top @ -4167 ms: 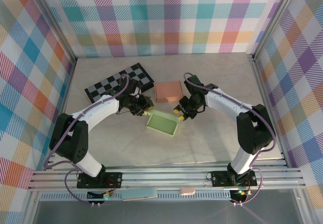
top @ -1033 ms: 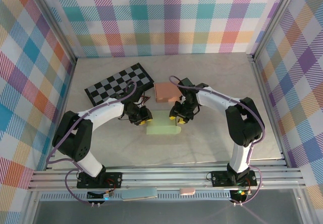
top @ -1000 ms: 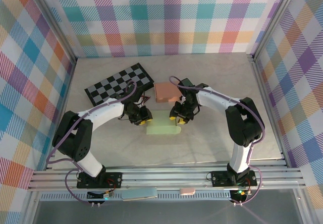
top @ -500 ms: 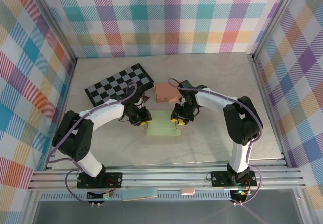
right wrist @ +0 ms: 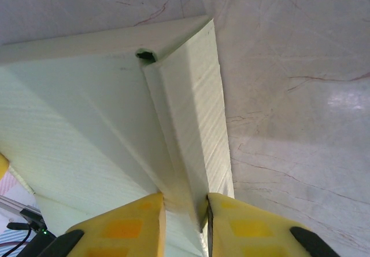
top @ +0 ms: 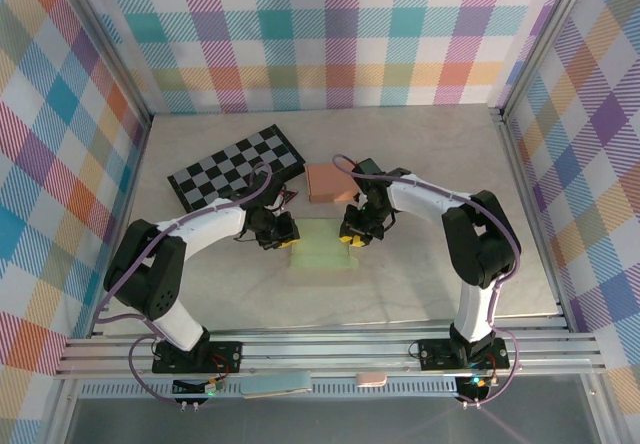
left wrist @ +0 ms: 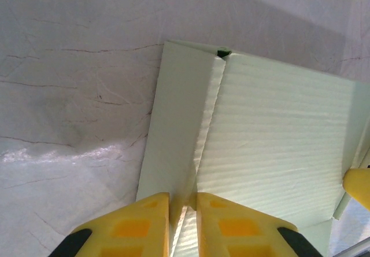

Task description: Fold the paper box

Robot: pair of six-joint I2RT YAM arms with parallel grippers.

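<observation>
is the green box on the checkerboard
No, the green box lies on the bare table, apart from the checkerboard.

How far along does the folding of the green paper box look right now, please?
Done: the green paper box has walls creased up at both ends, as both wrist views show. In hand: the left gripper and right gripper each pinch one end wall. Left: those walls look loose rather than locked, so they probably need folding over and tucking in before the box is finished.
</observation>
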